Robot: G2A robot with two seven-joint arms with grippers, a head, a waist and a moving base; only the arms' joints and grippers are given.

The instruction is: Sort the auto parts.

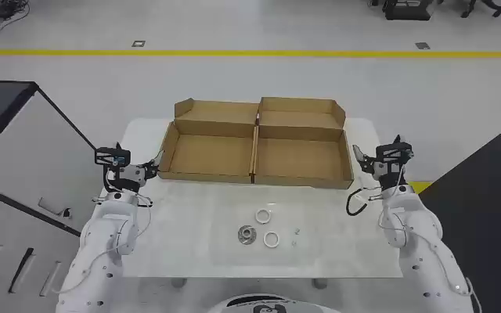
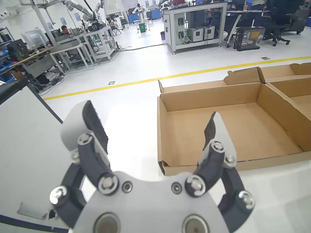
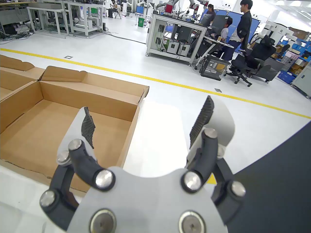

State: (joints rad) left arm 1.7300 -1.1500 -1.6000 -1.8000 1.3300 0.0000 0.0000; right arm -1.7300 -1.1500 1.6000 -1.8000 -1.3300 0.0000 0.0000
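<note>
My left pincer (image 2: pixel 150 113) stands wide open with nothing between its pads, just outside the outer side wall of the left box (image 2: pixel 211 96). My right pincer (image 3: pixel 147 105) is spread just as wide and is just as empty, beside the outer wall of the right box (image 3: pixel 90 99). The two cardboard boxes sit touching side by side between my pincers. Past the boxes' near walls, towards my body and well apart from either pincer, the auto parts lie in a loose group on the desk (image 1: pixel 196 235): a white ring (image 1: pixel 264 214), a second white ring (image 1: pixel 272 239), a grey metal disc (image 1: pixel 248 233) just beside it, and some tiny bits (image 1: pixel 297 232) too small for me to name. I judge the sorting not yet begun, since both box floors are bare, every part I can make out is on the desk, and I hold nothing, so all the picking and placing is left. The top view gives me the parts and how they lie relative to both pincers, while each wrist view adds the ribbed pads, the clear gap between them and a low look across its box's bare floor
</note>
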